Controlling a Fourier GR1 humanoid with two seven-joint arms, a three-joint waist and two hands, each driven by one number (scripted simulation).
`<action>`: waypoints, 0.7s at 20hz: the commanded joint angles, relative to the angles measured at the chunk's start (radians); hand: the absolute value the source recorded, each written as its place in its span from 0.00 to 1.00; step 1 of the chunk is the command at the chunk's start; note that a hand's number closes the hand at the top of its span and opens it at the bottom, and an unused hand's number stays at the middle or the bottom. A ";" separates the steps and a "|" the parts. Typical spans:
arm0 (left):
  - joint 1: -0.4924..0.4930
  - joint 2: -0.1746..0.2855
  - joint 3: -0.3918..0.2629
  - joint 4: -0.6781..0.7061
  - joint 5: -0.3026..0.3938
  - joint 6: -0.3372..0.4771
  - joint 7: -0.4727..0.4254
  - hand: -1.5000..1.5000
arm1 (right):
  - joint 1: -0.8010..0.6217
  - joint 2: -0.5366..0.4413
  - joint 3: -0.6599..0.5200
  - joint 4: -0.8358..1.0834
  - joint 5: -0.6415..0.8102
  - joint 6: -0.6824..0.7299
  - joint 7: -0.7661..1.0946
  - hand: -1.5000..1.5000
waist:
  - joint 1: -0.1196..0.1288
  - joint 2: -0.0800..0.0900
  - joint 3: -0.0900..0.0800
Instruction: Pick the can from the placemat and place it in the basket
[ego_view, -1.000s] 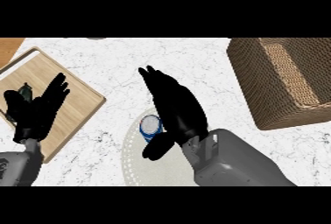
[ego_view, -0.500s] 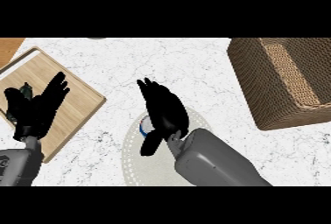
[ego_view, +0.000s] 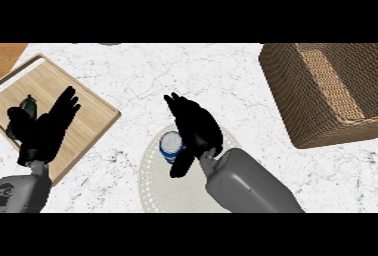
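A blue can with a pale top (ego_view: 170, 145) stands on the round grey placemat (ego_view: 153, 180) at the view's lower middle. My right hand (ego_view: 196, 129) is right beside the can, on its right, fingers straight and pointing away, thumb reaching down past the can's near side. The hand is open and hides the can's right side. The woven basket (ego_view: 325, 95) stands at the right, well apart from the hand. My left hand (ego_view: 43, 130) rests open at the left, fingers up, over a wooden board.
A wooden cutting board (ego_view: 81, 117) lies at the left with a dark green object (ego_view: 28, 104) on it, partly hidden by my left hand. White marble counter (ego_view: 177, 70) spreads between the board and the basket.
My right hand has drawn back towards me and down beside the can, now close against its right side. The left hand has not moved.
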 joint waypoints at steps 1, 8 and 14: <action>-0.039 0.025 0.038 -0.014 0.006 -0.026 0.066 0.50 | 0.033 0.002 -0.036 0.007 0.020 0.020 -0.062 0.00 | -0.001 0.000 0.000; 0.024 -0.051 0.004 -0.073 -0.041 0.006 0.041 0.50 | 0.150 0.000 0.001 -0.081 0.047 0.037 -0.135 0.00 | -0.001 -0.001 0.000; -0.046 -0.058 0.025 -0.024 -0.047 -0.012 0.077 0.50 | 0.110 0.002 0.026 -0.082 0.056 0.053 -0.027 0.00 | -0.002 -0.001 0.000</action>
